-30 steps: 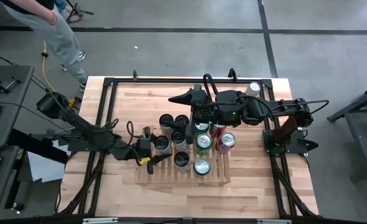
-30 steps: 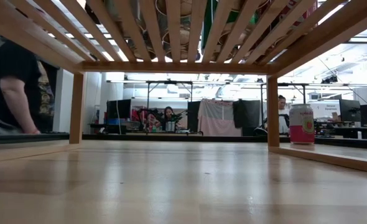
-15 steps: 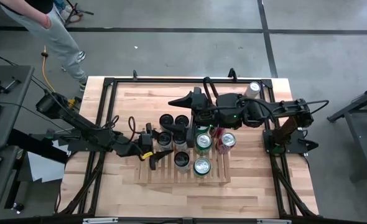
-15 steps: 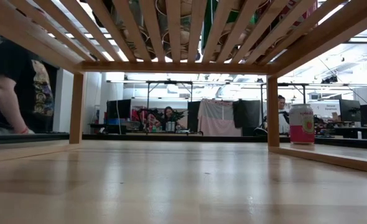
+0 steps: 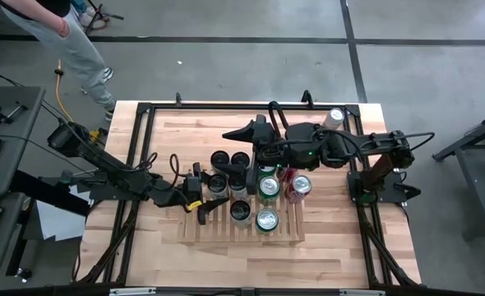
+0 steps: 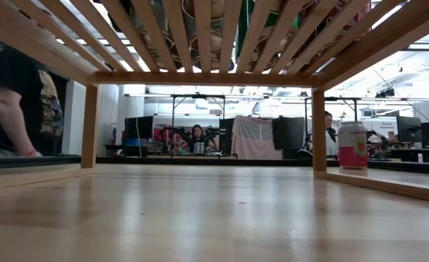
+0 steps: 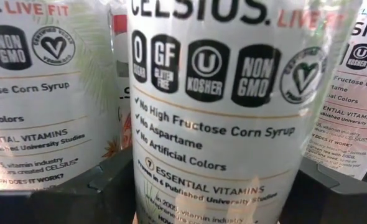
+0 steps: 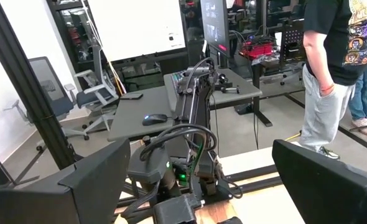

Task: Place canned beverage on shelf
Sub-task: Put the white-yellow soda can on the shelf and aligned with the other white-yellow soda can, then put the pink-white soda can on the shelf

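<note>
Closest to the left wrist camera, a white Celsius can (image 7: 227, 118) is seen standing between the fingers (image 7: 109, 186) of the left gripper (image 5: 212, 203), jaws parted around it, at the left end of the slatted shelf (image 5: 218, 230). Farther along, the right gripper (image 5: 256, 160) is held wide open and empty above the cans grouped on the shelf, while a lone can (image 5: 335, 117) is left at the table's far right corner.

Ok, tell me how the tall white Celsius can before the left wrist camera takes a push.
Tall, narrow white can: probably tips if pushed high. Glossy wall: likely slippery. Neighbouring can stands close, so it may get knocked.
</note>
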